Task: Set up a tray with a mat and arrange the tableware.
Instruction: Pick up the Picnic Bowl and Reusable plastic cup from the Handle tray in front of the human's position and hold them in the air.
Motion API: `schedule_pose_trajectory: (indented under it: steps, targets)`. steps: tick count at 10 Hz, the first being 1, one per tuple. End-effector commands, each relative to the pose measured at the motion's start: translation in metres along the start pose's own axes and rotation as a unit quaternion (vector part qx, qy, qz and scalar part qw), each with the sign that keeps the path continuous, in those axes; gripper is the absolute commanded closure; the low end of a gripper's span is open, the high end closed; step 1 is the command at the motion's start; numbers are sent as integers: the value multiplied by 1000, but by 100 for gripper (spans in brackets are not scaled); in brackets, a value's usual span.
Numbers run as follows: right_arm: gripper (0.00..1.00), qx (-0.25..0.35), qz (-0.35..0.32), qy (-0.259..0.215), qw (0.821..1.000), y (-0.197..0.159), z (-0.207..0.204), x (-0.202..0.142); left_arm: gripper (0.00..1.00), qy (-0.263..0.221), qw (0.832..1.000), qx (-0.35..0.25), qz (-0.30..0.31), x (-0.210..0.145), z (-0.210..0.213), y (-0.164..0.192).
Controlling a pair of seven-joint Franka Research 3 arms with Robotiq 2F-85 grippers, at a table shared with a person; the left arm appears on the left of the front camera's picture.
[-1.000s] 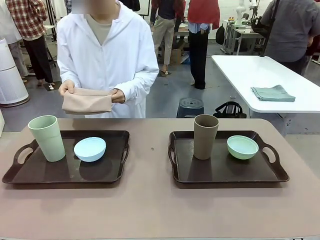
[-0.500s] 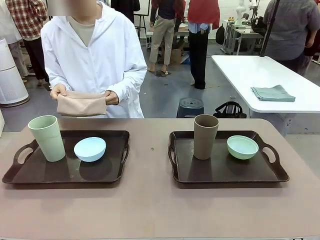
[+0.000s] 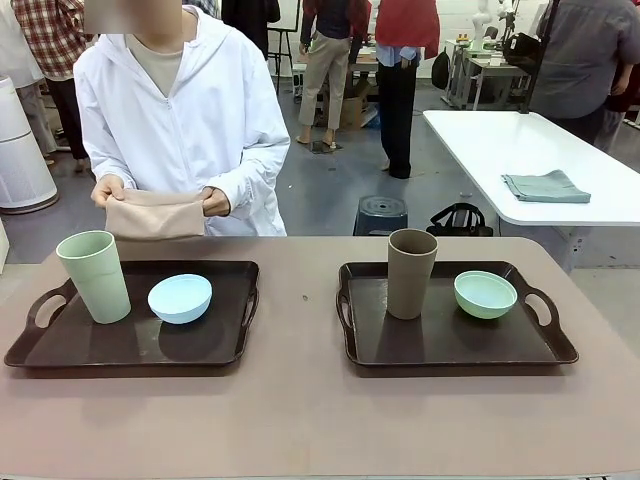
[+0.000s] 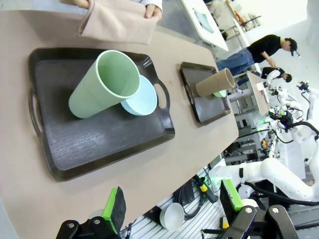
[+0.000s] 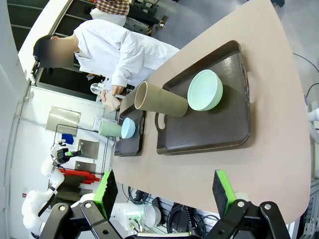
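Note:
Two dark trays sit on the brown table. The left tray (image 3: 130, 350) carries a pale green cup (image 3: 94, 275) and a light blue bowl (image 3: 180, 298). On the right tray (image 3: 450, 345) stand a brown cup (image 3: 411, 272) and a mint green bowl (image 3: 485, 294). A person in a white coat at the far side holds a folded beige mat (image 3: 155, 215) in both hands behind the left tray. My left gripper (image 4: 172, 209) hangs open above the table's near edge, facing the left tray (image 4: 75, 144). My right gripper (image 5: 163, 191) is open too, high by the table's near edge, facing the right tray (image 5: 219, 124).
A white table (image 3: 520, 150) at the back right bears a folded grey-green cloth (image 3: 545, 186). A stool (image 3: 380, 213) and a black bag (image 3: 460, 218) lie on the floor beyond the table. Other people stand farther back.
The person has stepped toward the picture's left with the mat in both hands. Trays, cups and bowls have not moved.

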State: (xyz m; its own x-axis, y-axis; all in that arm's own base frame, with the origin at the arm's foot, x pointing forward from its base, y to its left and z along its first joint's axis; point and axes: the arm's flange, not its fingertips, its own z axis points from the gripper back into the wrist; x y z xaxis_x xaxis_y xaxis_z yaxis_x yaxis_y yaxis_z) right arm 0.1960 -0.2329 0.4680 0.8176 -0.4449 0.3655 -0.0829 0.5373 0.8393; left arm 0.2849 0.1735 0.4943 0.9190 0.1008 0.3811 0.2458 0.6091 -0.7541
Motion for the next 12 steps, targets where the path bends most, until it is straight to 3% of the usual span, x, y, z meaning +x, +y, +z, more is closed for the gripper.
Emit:
schedule_pose_trajectory:
  steps: [1,12]
  targets:
    - [0,10,7,-4,1000,-1,1,2,0,-7,1000,-9,-9,2,2,1]
    - [0,10,7,-4,1000,-1,1,2,0,-7,1000,-9,-9,2,2,1]
